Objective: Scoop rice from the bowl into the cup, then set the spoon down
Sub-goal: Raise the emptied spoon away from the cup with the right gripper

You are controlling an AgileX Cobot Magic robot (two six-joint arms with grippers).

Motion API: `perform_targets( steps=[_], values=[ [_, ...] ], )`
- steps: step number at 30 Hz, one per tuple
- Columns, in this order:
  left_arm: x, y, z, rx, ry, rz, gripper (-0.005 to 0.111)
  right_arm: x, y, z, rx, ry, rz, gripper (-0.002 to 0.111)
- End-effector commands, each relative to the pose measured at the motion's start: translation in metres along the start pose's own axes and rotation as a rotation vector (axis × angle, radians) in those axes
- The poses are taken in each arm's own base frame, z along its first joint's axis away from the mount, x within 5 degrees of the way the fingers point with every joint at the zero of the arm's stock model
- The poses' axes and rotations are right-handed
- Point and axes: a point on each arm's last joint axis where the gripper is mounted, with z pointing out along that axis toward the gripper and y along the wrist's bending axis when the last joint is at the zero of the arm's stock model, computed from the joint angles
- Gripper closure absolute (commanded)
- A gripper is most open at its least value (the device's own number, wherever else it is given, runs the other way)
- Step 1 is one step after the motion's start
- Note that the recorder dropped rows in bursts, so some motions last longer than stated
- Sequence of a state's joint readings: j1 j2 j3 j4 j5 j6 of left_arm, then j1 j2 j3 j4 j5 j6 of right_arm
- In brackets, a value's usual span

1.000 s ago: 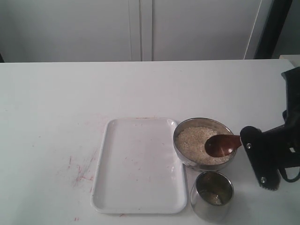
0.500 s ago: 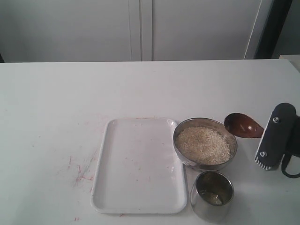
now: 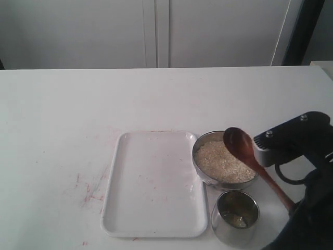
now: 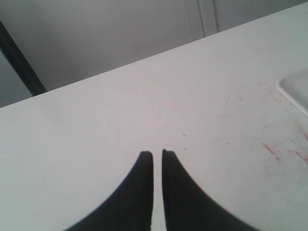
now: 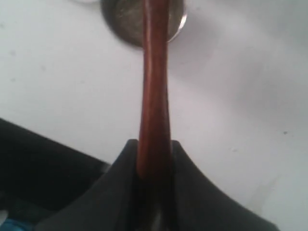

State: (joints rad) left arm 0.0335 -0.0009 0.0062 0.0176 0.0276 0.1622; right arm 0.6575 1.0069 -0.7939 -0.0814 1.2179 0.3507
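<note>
Right claw (image 5: 153, 147) black; casing (image 3: 307, 136) black, silver screws (image 3: 269, 134), looped cable (image 3: 283, 179).

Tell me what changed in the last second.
The spoon swung out to the right of the bowl, then back: its head now hangs over the bowl's upper right rim in the exterior view, with the handle slanting down-right instead of pointing straight right. The right gripper kept its jaws clamped on the handle. The bowl, rice, cup and tray stayed put.

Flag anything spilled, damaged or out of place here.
No rice shows outside the bowl or cup. The only oddity: reddish smears on the table left of the white tray. The spoon, held by the right gripper, hangs tilted above the bowl.
</note>
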Motion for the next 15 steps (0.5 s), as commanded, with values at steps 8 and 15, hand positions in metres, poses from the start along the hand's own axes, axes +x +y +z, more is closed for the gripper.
perform_targets(
  steps=[8,15],
  values=[
    [-0.003,0.000,0.000,0.005,-0.012,-0.010,0.092,0.004,0.014,-0.004,-0.157,0.046,0.074,0.108],
    [-0.003,0.000,0.000,0.005,-0.012,-0.010,0.092,0.000,0.024,-0.006,-0.274,-0.005,0.017,0.108]
  ],
)
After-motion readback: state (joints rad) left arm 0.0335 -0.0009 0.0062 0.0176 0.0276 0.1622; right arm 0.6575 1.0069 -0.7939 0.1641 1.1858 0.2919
